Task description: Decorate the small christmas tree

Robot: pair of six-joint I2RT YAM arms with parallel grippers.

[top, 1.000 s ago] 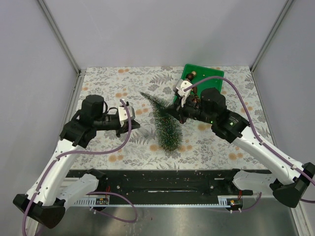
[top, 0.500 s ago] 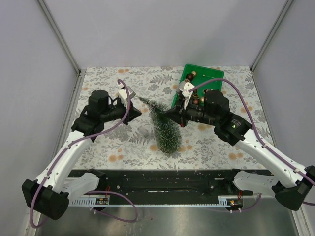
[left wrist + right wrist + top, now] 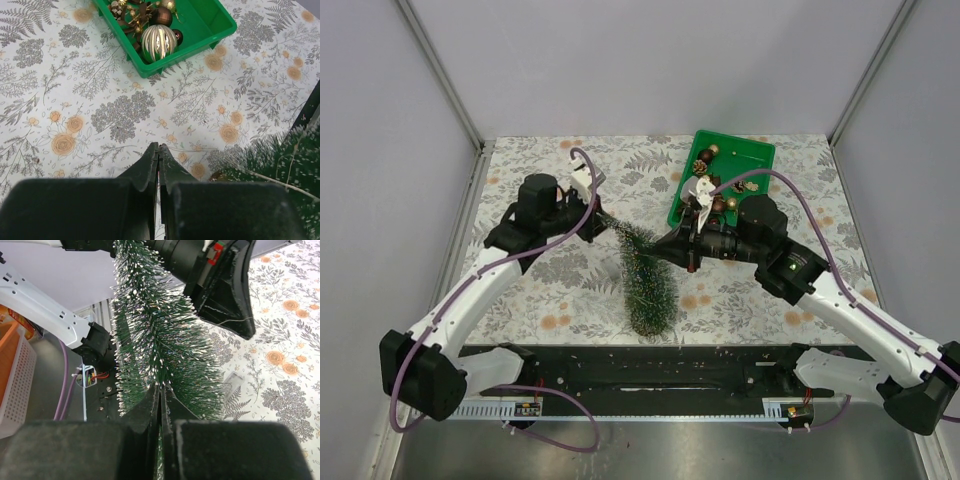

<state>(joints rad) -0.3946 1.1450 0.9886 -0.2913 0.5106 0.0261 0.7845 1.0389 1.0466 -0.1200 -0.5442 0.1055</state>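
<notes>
**Item: tree [image 3: 645,280].** A small green bristle cone with frosted tips. It lay between the two grippers, its tip just beside the left gripper [image 3: 598,218] and its flank against the right gripper [image 3: 160,390]. It appeared to lean, tip toward the left gripper, and no ornament could be seen on it.

**Left gripper.** The jaws were pressed together, and the wrist view showed a thin string between them. The tree's bristles lay off to the right of the fingertips.

**Right gripper.** The jaws were pressed together with the tips buried in the bristles. Whether a thread or a few bristles were pinched there could not be told.

**Bin [image 3: 192,52].** A green tray of ornaments ahead of the left gripper, well apart from it. It held a ribbed silver ball [image 3: 159,42], brown balls and gold pieces.

**Cloth [image 3: 540,290].** A floral print under everything.

**Step in hand (judged).** The string was probably being wound around the tree, and decorating had started.

**Next move (judged).** One gripper would brace the tree. The other would carry on winding the string around it. A leaning tree could tip if released too early.
</notes>
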